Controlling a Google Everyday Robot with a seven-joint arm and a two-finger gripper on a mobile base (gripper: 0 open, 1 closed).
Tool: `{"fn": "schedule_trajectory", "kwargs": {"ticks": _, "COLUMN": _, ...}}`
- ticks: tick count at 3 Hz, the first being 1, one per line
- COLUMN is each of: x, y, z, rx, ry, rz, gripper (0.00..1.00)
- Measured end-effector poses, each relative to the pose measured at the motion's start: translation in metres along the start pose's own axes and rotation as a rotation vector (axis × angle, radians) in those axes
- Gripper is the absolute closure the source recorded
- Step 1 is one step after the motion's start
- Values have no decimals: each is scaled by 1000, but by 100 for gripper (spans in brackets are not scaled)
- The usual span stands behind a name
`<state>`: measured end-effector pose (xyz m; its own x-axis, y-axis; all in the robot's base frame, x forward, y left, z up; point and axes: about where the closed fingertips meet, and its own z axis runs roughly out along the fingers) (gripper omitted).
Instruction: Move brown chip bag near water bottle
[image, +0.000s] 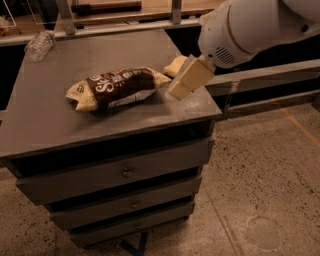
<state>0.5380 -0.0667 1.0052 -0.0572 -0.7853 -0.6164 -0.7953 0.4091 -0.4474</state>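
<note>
The brown chip bag (117, 88) lies flat in the middle of the grey cabinet top (45, 125), with its cream ends pointing left and right. The water bottle (39, 45), clear and wrinkly, lies at the far left corner of the top, well apart from the bag. My gripper (182, 85) hangs from the white arm (245, 25) over the right part of the top. It is just right of the bag's right end and is not touching it.
A small pale yellow sponge block (174, 64) sits right of the bag, partly hidden behind my gripper. The cabinet has three drawers (125, 172) below its top. A rail and shelf (125, 27) run behind it. Speckled floor (270, 190) lies to the right.
</note>
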Motion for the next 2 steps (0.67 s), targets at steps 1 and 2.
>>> {"fn": "schedule_trajectory", "kwargs": {"ticks": 1, "x": -23, "y": 1, "z": 48, "rx": 1, "ry": -62, "rz": -16, "gripper": 0}}
{"fn": "schedule_trajectory", "kwargs": {"ticks": 2, "x": -23, "y": 1, "z": 48, "rx": 1, "ry": -62, "rz": -16, "gripper": 0}}
